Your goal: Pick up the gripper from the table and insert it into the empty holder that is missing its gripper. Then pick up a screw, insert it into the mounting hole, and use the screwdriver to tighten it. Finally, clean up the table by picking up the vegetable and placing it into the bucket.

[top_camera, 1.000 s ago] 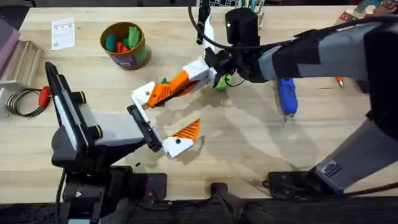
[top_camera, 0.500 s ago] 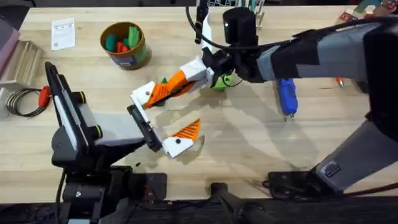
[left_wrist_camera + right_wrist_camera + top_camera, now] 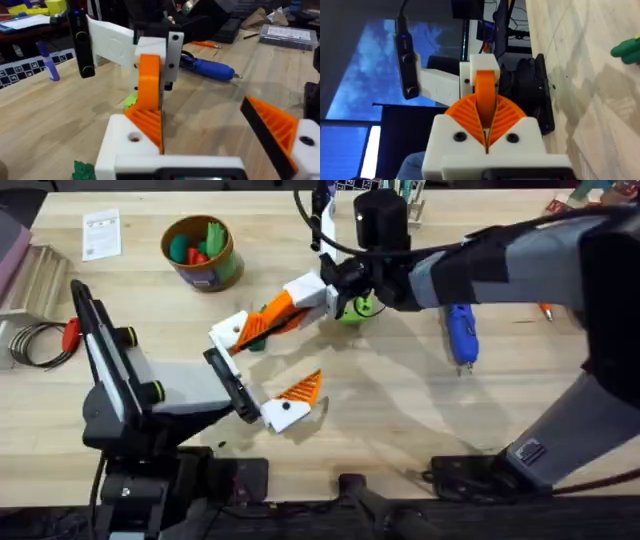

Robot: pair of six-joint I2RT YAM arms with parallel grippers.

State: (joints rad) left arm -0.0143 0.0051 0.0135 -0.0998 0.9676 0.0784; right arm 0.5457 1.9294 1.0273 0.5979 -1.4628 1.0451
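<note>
The orange gripper (image 3: 272,313) sits between the pads of my right gripper (image 3: 290,304), which is shut on it. Its lower end rests against the white holder (image 3: 231,331), the far finger of my left gripper (image 3: 285,356). In the right wrist view my right gripper (image 3: 485,106) clamps the gripper (image 3: 485,90). In the left wrist view the gripper (image 3: 149,82) meets the holder (image 3: 122,142). My left gripper (image 3: 200,110) stands wide open. The blue screwdriver (image 3: 460,332) (image 3: 210,68) lies to the right. The vegetable (image 3: 262,309) (image 3: 81,170) peeks out behind the holder. The bucket (image 3: 222,272) stands at the back left.
A lime-green disc (image 3: 355,308) lies under the right wrist. At the left edge lie a red-handled screwdriver (image 3: 70,333) and a wire coil (image 3: 35,345). A paper card (image 3: 100,232) lies near the bucket, which holds coloured toys. An orange pen (image 3: 545,310) lies at the far right.
My right gripper has shifted slightly left with the orange gripper in it. The left arm has stayed still.
</note>
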